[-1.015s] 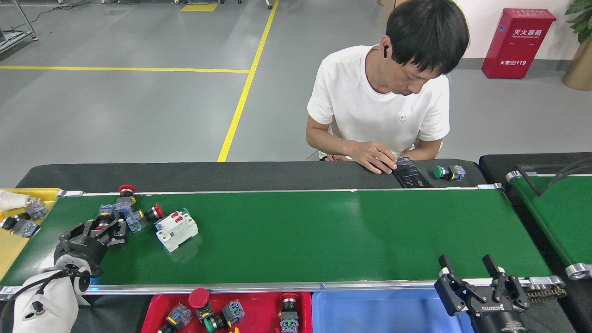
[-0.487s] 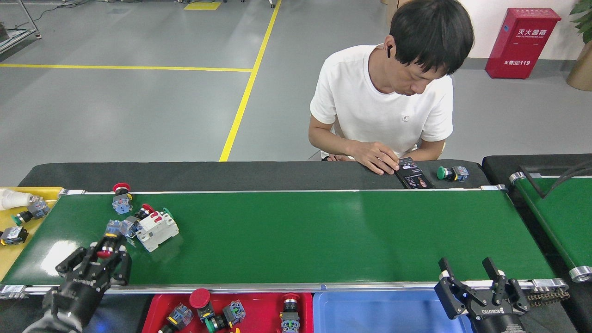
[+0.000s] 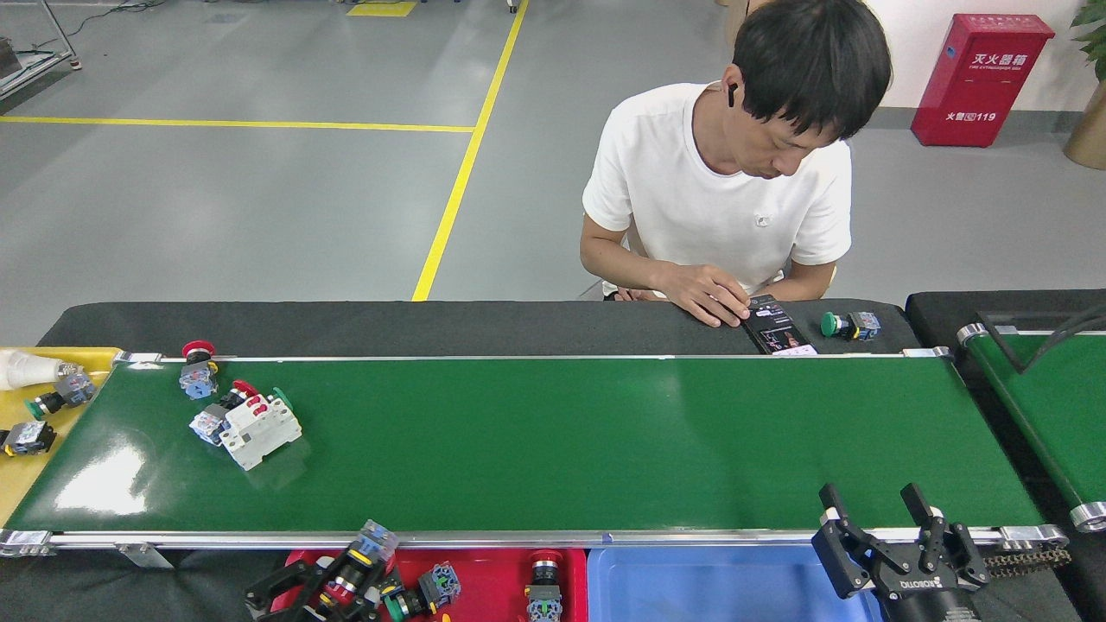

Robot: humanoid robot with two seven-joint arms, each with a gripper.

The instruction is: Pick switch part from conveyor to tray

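1. The left tool (image 3: 333, 580) has moved off the conveyor (image 3: 553, 441) and now hangs over the near-left part of the red tray (image 3: 497, 583), just on the near side of the conveyor's front rail. A second ago it was out on the belt among a cluster of parts.
2. Its jaws are closed on a switch part (image 3: 361, 553): a push-button switch with a dark barrel, a yellow ring and a bluish contact block pointing up and away toward the conveyor. This looks like the carry step nearly finished, with release into the red tray still to come.
3. The left arm itself is mostly out of view; only the dark tool shows at the bottom edge, tilted so the held part angles up toward the belt.
4. Inside the red tray lie other switches, including a red-capped button (image 3: 543, 577) to the right of the tool.
5. On the far-left end of the conveyor a white circuit breaker (image 3: 259, 428) and two red-capped switches remain; they have drifted left with the belt.
6. The right tool (image 3: 899, 549) hovers with jaws spread and empty over the blue tray (image 3: 691, 587), to the right of the red tray.
7. A person (image 3: 726, 199) sits beyond the conveyor at the black bench, one hand on a phone (image 3: 776, 328).
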